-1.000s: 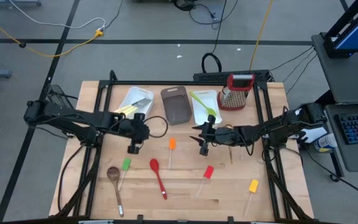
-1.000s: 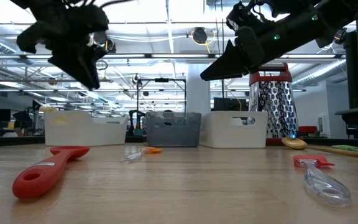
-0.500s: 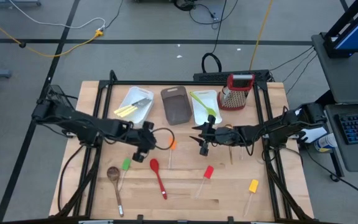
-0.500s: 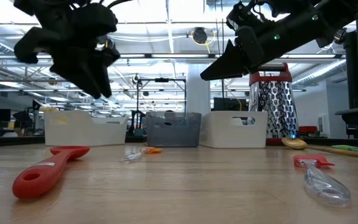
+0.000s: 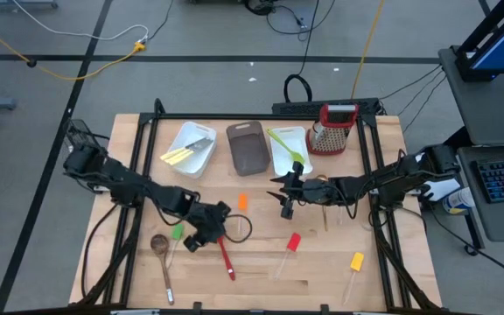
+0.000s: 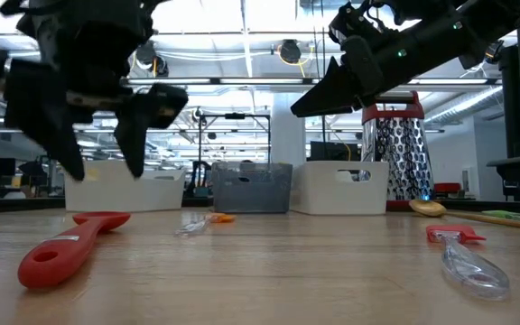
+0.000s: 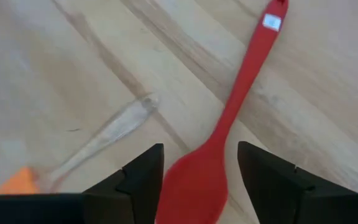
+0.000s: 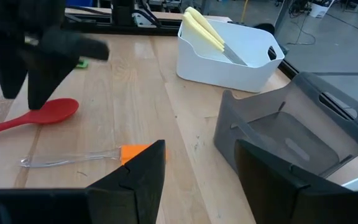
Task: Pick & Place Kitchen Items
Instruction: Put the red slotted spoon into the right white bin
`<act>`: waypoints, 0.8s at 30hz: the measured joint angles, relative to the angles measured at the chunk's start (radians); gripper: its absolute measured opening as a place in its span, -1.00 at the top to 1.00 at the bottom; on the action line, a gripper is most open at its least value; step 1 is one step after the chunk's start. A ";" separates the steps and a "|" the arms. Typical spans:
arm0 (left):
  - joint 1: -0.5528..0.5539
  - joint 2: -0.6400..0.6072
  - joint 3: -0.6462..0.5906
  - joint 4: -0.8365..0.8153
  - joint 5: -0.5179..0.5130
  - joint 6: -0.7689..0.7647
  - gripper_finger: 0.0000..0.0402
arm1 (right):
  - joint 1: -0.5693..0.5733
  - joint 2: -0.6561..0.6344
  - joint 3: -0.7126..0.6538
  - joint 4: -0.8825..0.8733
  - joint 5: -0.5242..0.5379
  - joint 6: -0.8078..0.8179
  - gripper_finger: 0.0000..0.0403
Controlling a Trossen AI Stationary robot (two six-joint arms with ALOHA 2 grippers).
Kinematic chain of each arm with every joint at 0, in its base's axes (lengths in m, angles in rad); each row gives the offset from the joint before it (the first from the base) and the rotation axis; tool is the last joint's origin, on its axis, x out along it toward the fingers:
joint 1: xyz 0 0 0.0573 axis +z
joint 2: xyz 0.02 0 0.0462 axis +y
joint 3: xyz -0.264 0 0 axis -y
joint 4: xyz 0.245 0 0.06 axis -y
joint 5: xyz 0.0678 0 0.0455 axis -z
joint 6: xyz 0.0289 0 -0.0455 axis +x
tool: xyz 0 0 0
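Three tubs (image 5: 248,144): cream-handled knives (image 5: 178,155), nothing, green spoon (image 5: 287,145).

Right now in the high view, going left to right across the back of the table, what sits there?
White tub holding cream-handled knives → brown tub → white tub holding a green spoon → red-topped box grater.
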 joint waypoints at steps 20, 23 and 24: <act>-0.001 0.211 0.004 0.138 0.130 0.063 0.44 | 0.000 0.000 -0.058 0.043 0.000 0.048 0.07; 0.018 0.208 0.003 0.145 0.129 0.063 0.69 | 0.000 0.000 -0.060 0.045 0.000 0.049 0.07; 0.026 0.201 0.003 0.148 0.128 0.062 0.78 | 0.000 0.000 -0.060 0.046 0.000 0.049 0.07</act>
